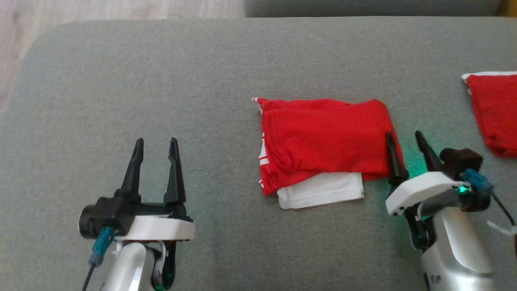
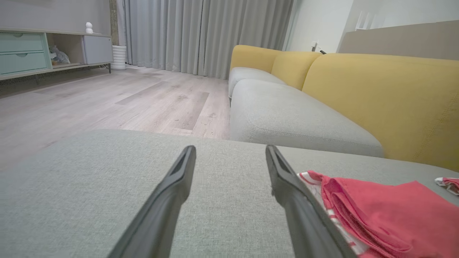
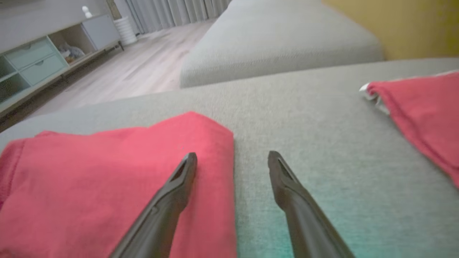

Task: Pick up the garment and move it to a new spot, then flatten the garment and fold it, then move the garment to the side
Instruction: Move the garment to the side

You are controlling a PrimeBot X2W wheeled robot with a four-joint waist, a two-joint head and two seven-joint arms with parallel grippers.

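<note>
I am looking down from the head camera at a wide grey cushion (image 1: 161,72). The garment (image 1: 327,141) lies a little right of its middle. It is red and folded into a rough rectangle, with a white layer poking out along its near edge and white stripes at its left edge.

My right gripper (image 1: 404,135) sits at the garment's right end, jaws spread wide and holding nothing. In the right wrist view one finger is over the edge of the garment and the other over bare cushion just beside it; whether that finger touches the garment I cannot tell. A green glow tints the cushion there.

My left gripper (image 1: 156,141) is at the near left, well apart from the garment — also spread wide and empty.

A second red cloth (image 1: 494,113) with a white edge lies further right, apart from the garment.

Beyond, the left wrist view shows a sofa (image 2: 376,89) with grey seats and yellow backs, a pale wood floor (image 2: 107,96), grey curtains (image 2: 197,32) and a low cabinet (image 2: 28,53) — its drawers pale green.
</note>
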